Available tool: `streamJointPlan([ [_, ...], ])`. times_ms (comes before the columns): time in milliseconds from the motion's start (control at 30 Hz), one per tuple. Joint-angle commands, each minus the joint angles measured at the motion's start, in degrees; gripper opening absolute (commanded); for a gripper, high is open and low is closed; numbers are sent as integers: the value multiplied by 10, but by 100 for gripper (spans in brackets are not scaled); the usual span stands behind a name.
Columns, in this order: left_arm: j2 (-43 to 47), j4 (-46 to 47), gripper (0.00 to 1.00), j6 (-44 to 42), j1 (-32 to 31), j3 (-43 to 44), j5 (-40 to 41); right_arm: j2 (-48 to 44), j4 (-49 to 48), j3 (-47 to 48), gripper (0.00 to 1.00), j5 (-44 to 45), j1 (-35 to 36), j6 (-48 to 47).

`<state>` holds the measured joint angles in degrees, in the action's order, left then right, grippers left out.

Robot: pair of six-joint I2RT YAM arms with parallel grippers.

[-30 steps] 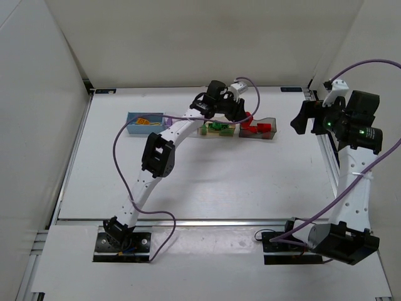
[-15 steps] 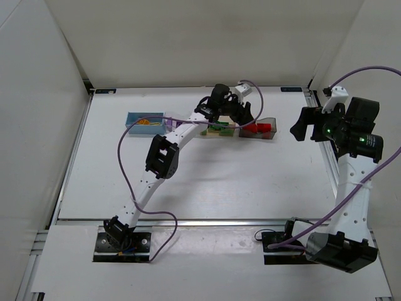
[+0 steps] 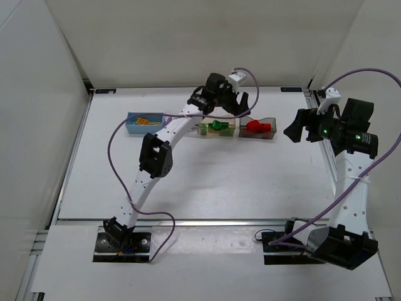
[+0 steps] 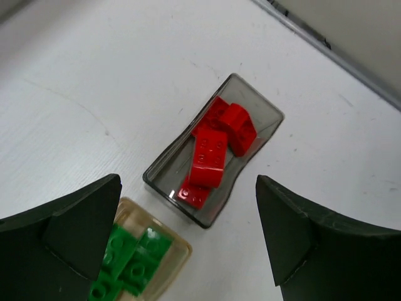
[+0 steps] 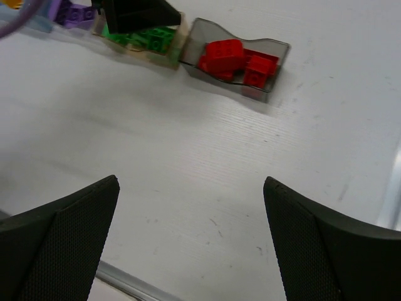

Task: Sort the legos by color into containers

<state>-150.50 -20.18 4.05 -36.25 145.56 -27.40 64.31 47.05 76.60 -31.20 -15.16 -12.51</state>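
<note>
The right gripper [image 5: 191, 188] hangs wide open and empty over the table [image 5: 188, 125]. Beyond it stands a row: red legos [image 4: 216, 150] in the smoky grey box [image 4: 164, 170], green legos [image 4: 131, 263] in the pale orange box [image 4: 175, 251], purple legos [image 5: 74, 12] next, and a yellow lego [image 3: 143, 121] in the blue box [image 3: 133, 125]. The left gripper [image 4: 188, 188] hangs open and empty above the grey box.

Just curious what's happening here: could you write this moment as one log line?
left gripper: open above grey box | red legos: in grey box | right gripper: open, empty
</note>
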Motion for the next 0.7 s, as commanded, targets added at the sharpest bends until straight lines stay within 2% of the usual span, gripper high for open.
streamJointPlan([
  [0, 188, -91, 100, -27, 4, 29, 23, 30, -35, 0, 99, -125, 1, -2],
  [167, 281, -286, 100, -64, 23, -32, 16, 143, -5, 59, 99, -178, 52, 21],
  [267, 328, -382, 100, -75, 53, -96, 25, 171, -19, 68, 99, -150, 119, 7],
  [333, 380, -387, 100, -46, 75, -162, 51, 186, -27, 72, 99, -106, 170, 14],
  [367, 403, -378, 100, -43, 87, -238, 121, 199, -43, 72, 99, -98, 184, 22],
  [467, 515, -313, 99, -38, 100, -370, 224, 209, -81, 49, 99, -40, 217, 69],
  [500, 538, -303, 100, -54, 104, -437, 233, 210, -108, 29, 99, -20, 231, 83],
  [567, 586, -298, 99, -54, 115, -509, 231, 203, -127, -11, 99, 31, 237, 116],
  [667, 639, -295, 99, -45, 141, -577, 229, 173, -164, -77, 99, 78, 249, 105],
])
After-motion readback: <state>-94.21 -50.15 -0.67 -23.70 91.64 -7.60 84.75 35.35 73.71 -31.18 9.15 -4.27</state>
